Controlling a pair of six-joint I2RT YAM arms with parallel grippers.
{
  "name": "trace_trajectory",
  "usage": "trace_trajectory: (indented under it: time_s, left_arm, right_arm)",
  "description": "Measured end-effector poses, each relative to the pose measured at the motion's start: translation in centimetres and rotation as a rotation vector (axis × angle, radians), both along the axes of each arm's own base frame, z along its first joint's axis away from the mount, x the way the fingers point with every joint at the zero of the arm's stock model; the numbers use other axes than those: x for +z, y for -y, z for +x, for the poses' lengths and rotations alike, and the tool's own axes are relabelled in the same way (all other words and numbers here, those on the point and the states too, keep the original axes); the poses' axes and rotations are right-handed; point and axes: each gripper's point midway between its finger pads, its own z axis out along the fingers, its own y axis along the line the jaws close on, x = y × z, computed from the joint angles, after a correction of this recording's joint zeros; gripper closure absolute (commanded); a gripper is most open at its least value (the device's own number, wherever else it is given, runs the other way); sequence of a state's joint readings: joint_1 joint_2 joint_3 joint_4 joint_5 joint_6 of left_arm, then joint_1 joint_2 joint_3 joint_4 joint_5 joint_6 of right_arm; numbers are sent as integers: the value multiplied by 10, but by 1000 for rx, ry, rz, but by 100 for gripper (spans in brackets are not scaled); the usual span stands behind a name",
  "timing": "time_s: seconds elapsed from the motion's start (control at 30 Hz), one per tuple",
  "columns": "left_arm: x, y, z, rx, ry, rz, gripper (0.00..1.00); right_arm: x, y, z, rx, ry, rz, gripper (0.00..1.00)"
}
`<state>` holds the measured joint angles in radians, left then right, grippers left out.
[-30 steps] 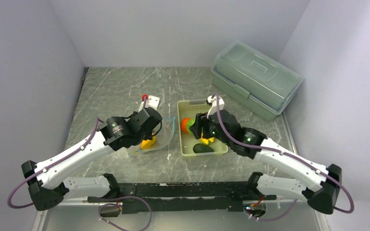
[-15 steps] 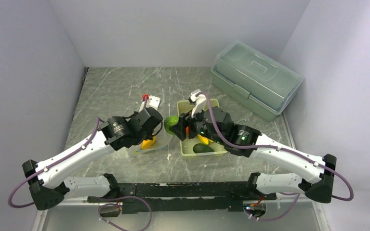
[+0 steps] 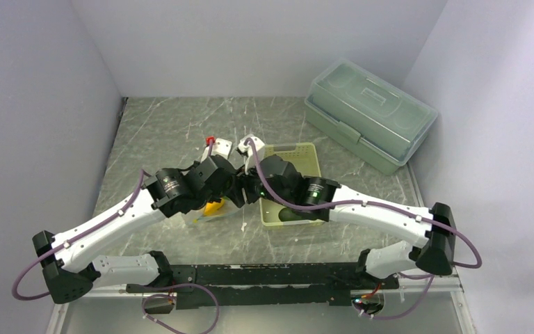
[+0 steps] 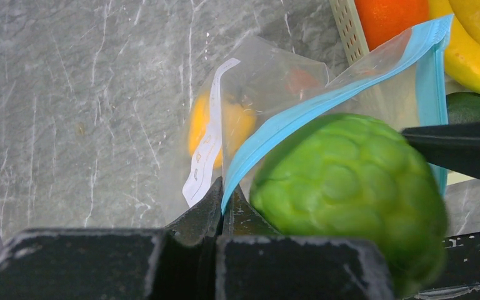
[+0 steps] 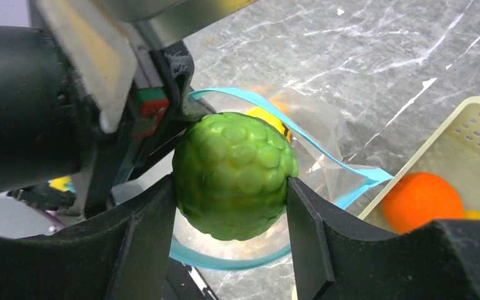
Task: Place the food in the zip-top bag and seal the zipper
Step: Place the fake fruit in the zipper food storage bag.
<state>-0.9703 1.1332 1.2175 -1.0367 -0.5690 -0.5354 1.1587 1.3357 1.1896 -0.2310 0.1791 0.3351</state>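
Note:
My right gripper [image 5: 231, 183] is shut on the bumpy green fruit [image 5: 234, 175] and holds it at the open mouth of the zip-top bag [image 4: 269, 69]. My left gripper [image 4: 225, 187] is shut on the bag's light blue zipper [image 4: 325, 103] and keeps the mouth lifted. A yellow-orange pepper [image 4: 203, 122] lies inside the bag. The orange ball [image 4: 390, 15], bananas [image 4: 475, 44] and dark avocado [image 4: 478, 106] are in the pale green basket [image 3: 306, 149]. In the top view the two grippers meet at the bag, and the green fruit is hidden beneath them.
A large translucent lidded box [image 3: 368, 115] stands at the back right. The basket sits right beside the bag, a narrow strip of table between them. Grey walls close in the marble table on three sides.
My right arm has swung left from the basket, carrying the green fruit over to the bag's mouth. The left arm and the bag have stayed put.

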Motion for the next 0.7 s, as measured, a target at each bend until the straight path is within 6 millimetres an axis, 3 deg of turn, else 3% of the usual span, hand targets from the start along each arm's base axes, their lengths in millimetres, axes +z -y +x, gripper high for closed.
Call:
trace_trajectory:
  time_s: [0.3,0.7]
  left_arm:
    - [-1,0,0,1,-6,4,100]
    - [-2,-10,2,30,-4,30,100]
  right_arm:
    - [-40,-7,18,-65,1,-111,64]
    - [-40,-9,31,-132,45,-110,51]
